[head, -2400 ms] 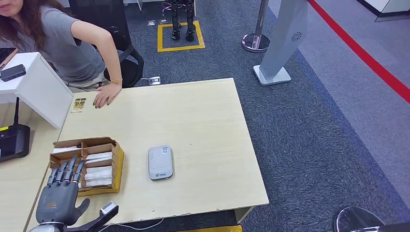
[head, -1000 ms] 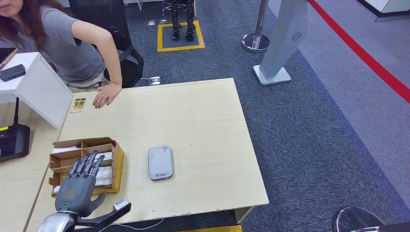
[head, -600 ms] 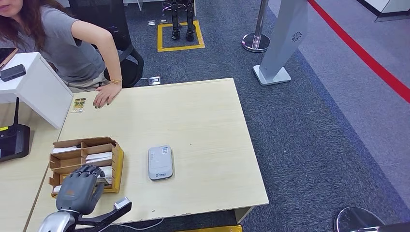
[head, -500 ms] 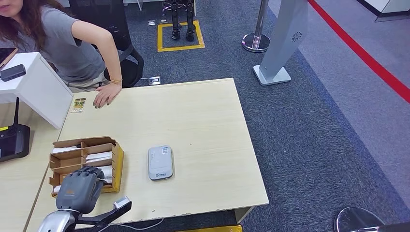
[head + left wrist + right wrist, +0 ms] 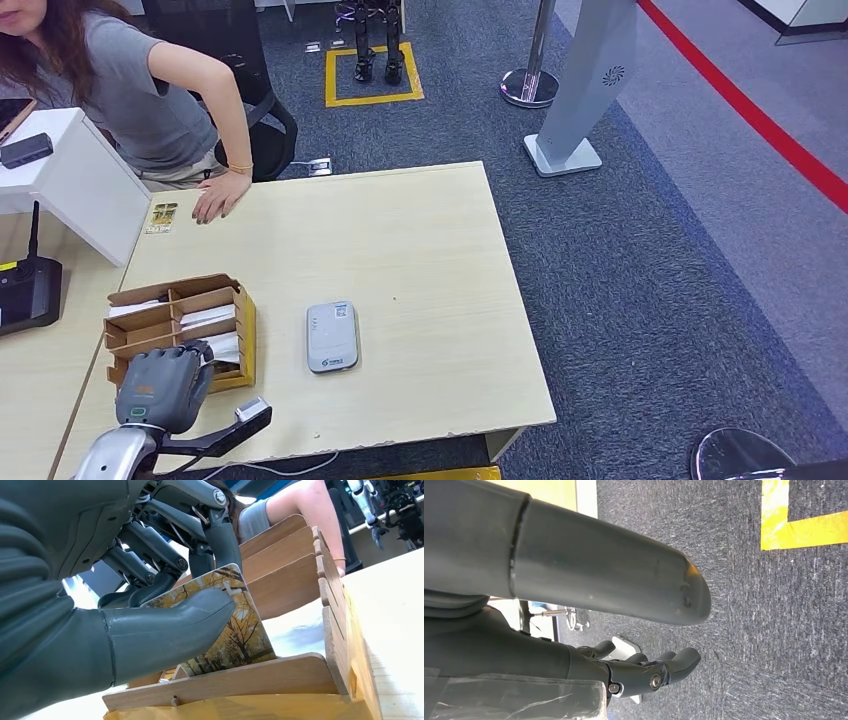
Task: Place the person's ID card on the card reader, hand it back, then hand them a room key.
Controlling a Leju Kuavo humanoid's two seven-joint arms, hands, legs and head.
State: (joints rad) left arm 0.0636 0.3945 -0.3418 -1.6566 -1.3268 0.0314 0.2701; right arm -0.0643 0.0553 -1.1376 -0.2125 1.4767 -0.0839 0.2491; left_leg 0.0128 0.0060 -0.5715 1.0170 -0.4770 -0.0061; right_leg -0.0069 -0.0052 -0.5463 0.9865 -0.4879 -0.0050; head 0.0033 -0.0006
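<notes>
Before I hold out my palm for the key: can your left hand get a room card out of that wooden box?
Probably yes. The left hand already pinches a tree-printed card between thumb and fingers, and the wooden box is open on top.

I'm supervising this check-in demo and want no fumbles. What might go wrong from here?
The left hand pinches a room key card low in the wooden card holder; the card could catch on the front divider or slip from the thumb. The holder is light and may drag along the desk.
</notes>
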